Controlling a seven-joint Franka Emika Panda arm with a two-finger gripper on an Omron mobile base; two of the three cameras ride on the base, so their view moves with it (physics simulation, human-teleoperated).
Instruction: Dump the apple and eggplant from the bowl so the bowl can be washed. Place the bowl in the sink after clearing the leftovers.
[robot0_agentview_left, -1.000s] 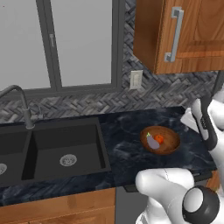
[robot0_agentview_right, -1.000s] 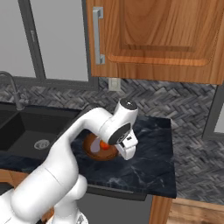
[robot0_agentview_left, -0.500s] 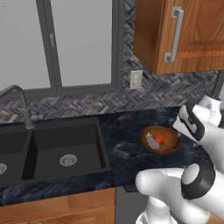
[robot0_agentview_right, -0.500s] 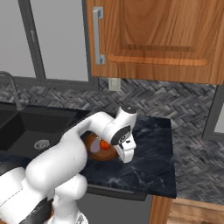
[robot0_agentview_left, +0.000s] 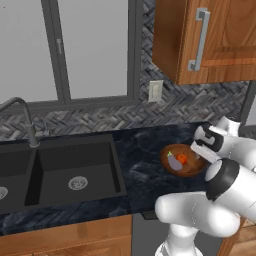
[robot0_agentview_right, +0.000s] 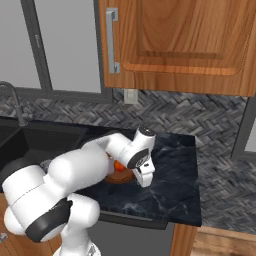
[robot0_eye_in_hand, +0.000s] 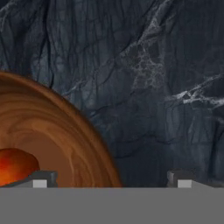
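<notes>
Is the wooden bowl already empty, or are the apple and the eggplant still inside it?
Not empty. In the left base view the bowl stands upright on the counter with the eggplant and the apple inside it.

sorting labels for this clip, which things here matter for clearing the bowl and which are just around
Job: bowl, apple, eggplant, sink, open claw at the bowl's rim.
Around: faucet, wall outlet, upper cabinet, window.
</notes>
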